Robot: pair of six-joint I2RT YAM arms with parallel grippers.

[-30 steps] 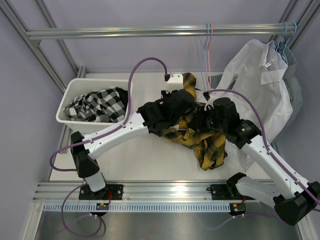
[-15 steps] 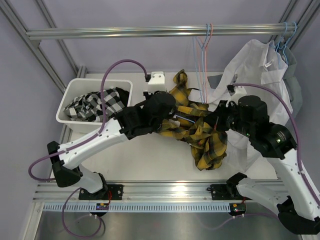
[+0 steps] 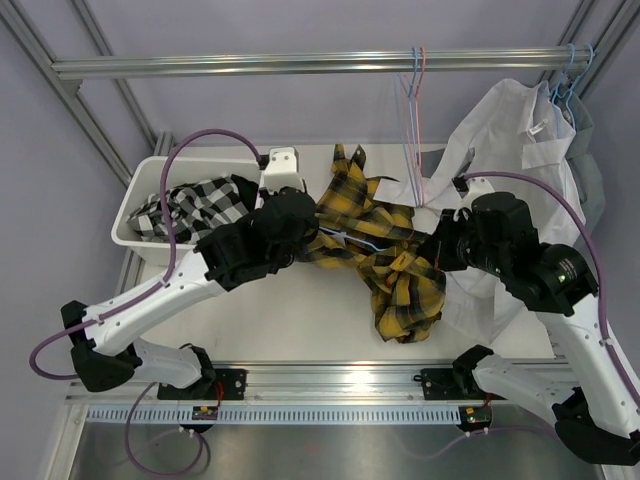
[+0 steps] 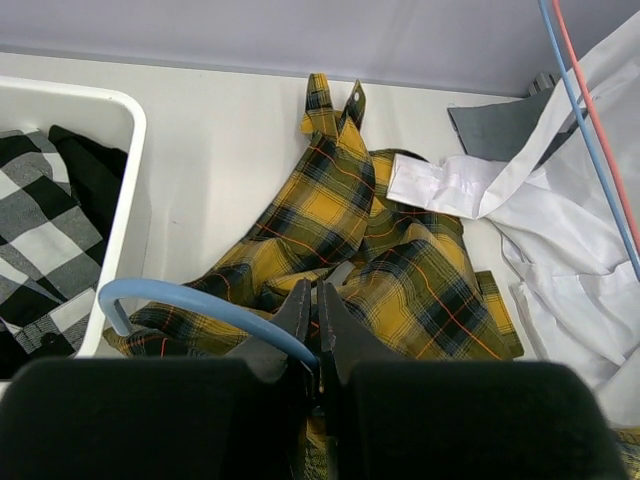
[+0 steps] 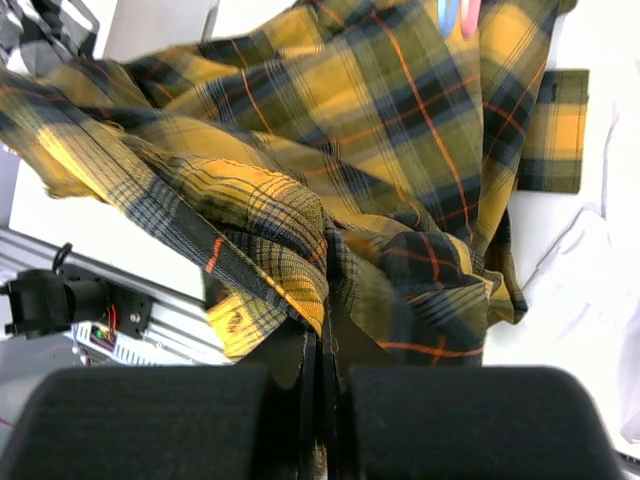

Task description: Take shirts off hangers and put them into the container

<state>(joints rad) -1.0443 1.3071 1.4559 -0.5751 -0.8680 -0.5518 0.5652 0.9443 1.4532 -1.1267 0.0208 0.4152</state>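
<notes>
While the yellow-and-black plaid shirt [image 3: 385,262] is spread on the surface [image 3: 290,320] just R of the container [image 4: 70,98], the L claw [image 4: 316,292] is clenched on a light blue hanger [image 4: 200,297] & the R claw [image 5: 322,335] is clamped on the shirt's cloth.

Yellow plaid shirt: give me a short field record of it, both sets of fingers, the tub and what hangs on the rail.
yellow plaid shirt: crumpled on the table, outside the tub
left fingers: shut on a light blue hanger at the shirt's tub-side end
right fingers: shut on a fold of the plaid fabric
tub: holds the checked shirt and black shirt
white shirt: hanging at the rail's right end
rail: bare hangers, pink and light blue
</notes>
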